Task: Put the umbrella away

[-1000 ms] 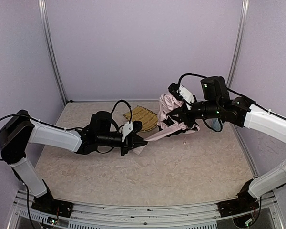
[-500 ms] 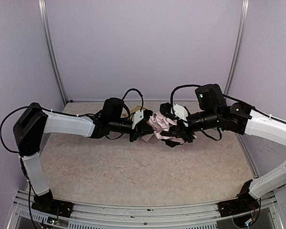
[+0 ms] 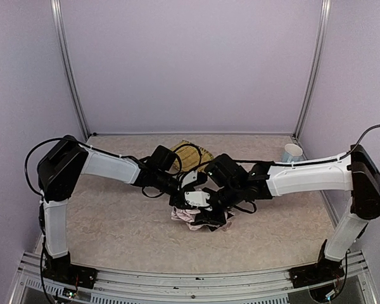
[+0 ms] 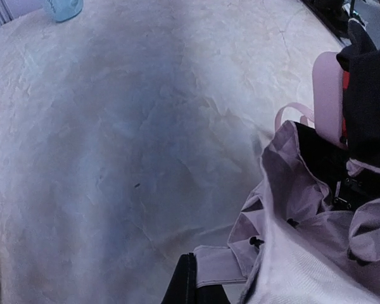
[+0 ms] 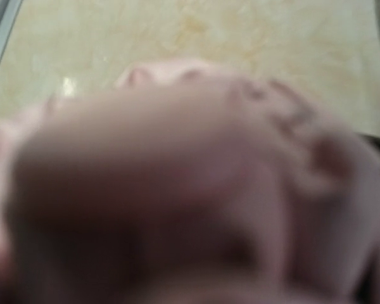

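The umbrella [image 3: 199, 218] is a crumpled pink and black bundle near the middle of the table [image 3: 114, 215], a little closer to the near edge than to the far edge. Both arms reach in and meet right over it. The left gripper [image 4: 187, 282] has its fingers pressed tight together, and a small pink flap of the umbrella cloth is pinched at their tips. The right gripper [image 3: 202, 206] comes in from the other side. Its black fingers sit against the pink handle [image 4: 327, 95] and seem to hold it, with the thin pink strap [image 4: 290, 114] looping out just beside. The right wrist view is all blurry pink cloth, very close up. A woven tray [image 3: 191, 154] lies behind the arms near the far edge. A pale blue cup [image 3: 292, 152] stands in the far right corner, well apart from the umbrella
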Controlling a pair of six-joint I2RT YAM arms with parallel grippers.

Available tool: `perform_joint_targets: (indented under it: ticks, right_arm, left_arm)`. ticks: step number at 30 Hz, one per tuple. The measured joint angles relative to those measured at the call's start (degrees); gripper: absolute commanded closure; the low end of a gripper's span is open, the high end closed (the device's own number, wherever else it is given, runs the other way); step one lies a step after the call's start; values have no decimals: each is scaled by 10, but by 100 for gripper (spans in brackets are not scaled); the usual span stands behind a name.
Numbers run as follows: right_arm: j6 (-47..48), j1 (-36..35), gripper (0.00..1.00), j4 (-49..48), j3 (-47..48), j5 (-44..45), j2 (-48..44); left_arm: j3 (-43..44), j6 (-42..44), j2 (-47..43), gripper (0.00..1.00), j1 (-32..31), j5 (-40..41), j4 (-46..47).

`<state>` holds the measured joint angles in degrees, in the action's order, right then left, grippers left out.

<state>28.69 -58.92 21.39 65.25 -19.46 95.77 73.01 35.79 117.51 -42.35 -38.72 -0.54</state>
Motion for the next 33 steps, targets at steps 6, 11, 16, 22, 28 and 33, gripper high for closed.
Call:
perform_joint_targets:
  ticks: [6,11,16,22,28,33]
  right_arm:
    - [0,-3,100,-26,17,-8,94]
    - [-14,-12,100,-2,67,5,158]
    - [-26,-22,100,15,86,51,174]
    - [-35,-45,100,50,102,69,186]
    - [-44,-57,100,70,109,68,191]
    - [-44,-49,100,80,118,47,203]
  left_arm:
    - [-10,27,15,100,-7,63,-25]
    - [-27,33,21,100,-10,113,-14]
    - [-45,30,20,84,-11,135,40]
    - [-35,-6,20,36,23,299,173]
    - [-94,-93,-52,34,76,393,269]
    - [-286,-154,-258,45,77,413,369]
